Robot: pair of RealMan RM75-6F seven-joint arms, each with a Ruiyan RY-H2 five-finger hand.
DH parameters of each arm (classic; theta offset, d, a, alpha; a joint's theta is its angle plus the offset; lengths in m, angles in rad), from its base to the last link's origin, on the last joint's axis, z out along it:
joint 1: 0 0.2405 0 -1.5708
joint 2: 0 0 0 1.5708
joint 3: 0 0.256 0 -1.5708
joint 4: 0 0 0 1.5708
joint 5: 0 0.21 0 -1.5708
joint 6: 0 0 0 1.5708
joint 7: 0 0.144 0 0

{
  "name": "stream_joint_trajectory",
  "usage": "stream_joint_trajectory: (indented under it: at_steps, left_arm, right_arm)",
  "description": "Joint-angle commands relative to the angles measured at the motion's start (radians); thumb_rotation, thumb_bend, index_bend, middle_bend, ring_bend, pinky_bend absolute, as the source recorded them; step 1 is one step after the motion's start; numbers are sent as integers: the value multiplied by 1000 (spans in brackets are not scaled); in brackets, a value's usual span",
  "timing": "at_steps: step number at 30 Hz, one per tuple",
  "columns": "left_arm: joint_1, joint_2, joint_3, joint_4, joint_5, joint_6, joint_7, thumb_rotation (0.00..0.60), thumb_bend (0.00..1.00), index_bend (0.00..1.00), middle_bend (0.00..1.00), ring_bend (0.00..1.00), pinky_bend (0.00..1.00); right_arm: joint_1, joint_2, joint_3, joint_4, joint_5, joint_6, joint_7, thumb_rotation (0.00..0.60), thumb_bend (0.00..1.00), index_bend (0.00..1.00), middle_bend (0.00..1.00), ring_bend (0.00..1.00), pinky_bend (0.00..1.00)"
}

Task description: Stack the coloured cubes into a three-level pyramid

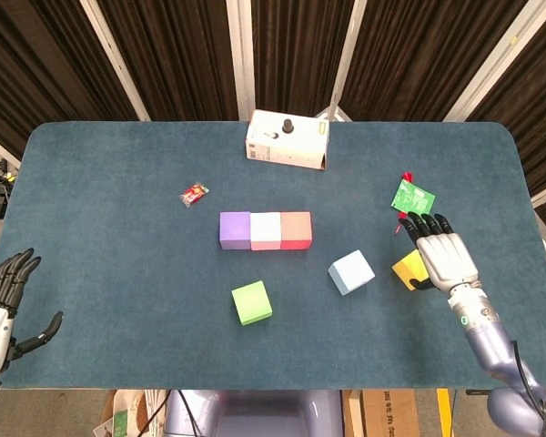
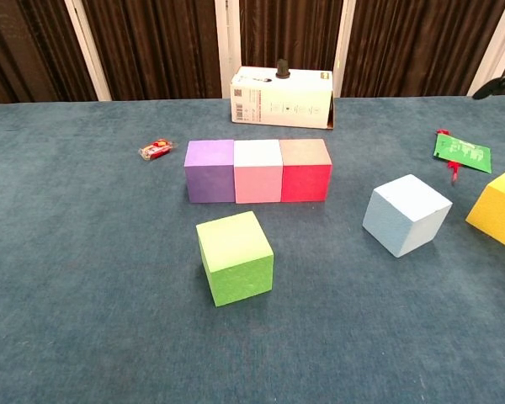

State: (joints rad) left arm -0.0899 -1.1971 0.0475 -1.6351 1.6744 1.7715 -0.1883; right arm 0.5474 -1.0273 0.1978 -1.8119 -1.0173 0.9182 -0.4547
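Note:
A purple cube (image 1: 234, 230), a pink cube (image 1: 266, 231) and a red cube (image 1: 296, 230) stand touching in a row mid-table. In front of them lie a green cube (image 1: 251, 302), a light blue cube (image 1: 351, 271) and, at the right, a yellow cube (image 2: 497, 208). My right hand (image 1: 440, 250) hovers open over the yellow cube (image 1: 407, 269), hiding part of it in the head view; only a dark fingertip (image 2: 497, 85) shows in the chest view. My left hand (image 1: 0, 305) is open off the table's front left edge, holding nothing.
A white box (image 1: 287, 140) with a black knob stands at the back centre. A small red wrapper (image 1: 194, 193) lies left of the row. A green packet (image 1: 411, 199) with a red tag lies just beyond my right hand.

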Motion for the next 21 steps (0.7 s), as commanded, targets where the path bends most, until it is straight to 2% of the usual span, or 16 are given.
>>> stream_joint_trajectory:
  at_steps: [1,12,21]
  left_arm:
    - [9,-19,-17,3,-21,-3,28,600,408,51,0,0,0]
    - [11,-46,-26,1,-23,-47,63,600,408,51,0,0,0]
    - [19,-75,-44,6,-30,-55,86,600,408,51,0,0,0]
  right_arm:
    - [18,17,-34,55,-89,-60,59,600,183,75,43,0,0]
    - [2,46,-92,201,-313,-101,306,600,183,99,56,0,0]
    - [9,-20,-130,353,-426,-85,415,600,183,140,97,0,0]
